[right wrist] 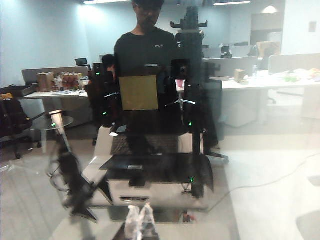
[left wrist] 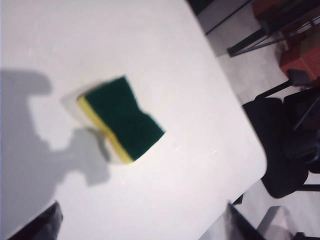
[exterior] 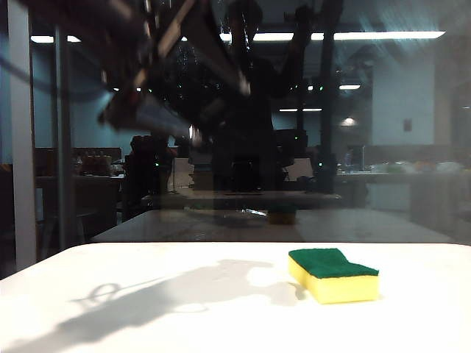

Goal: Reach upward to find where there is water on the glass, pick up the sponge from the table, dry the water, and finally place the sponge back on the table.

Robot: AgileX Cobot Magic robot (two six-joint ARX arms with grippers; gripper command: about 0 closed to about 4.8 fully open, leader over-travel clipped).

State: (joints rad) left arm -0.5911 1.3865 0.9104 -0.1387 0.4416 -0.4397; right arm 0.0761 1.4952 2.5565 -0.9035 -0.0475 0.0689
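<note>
The sponge [exterior: 333,273], a yellow block with its green layer up, lies on the white table [exterior: 184,316] right of the middle. From above, my left gripper [left wrist: 140,227] looks down on the sponge [left wrist: 122,120]; its dark fingers [left wrist: 42,225] stand wide apart, open and empty. The left arm [exterior: 151,114] is a blur high at the upper left. My right gripper [right wrist: 140,220] faces the glass [right wrist: 260,165] with its pale fingertips pressed together, shut and empty. The glass [exterior: 412,147] rises behind the table. Faint whitish specks of water [exterior: 193,73] glisten high on it.
The pane mirrors the robot base, a standing person and ceiling light strips [exterior: 324,35]. A grey frame bar [exterior: 20,147] stands at the far left. Past the table's rounded corner [left wrist: 250,165] are black chairs [left wrist: 290,145] on the floor.
</note>
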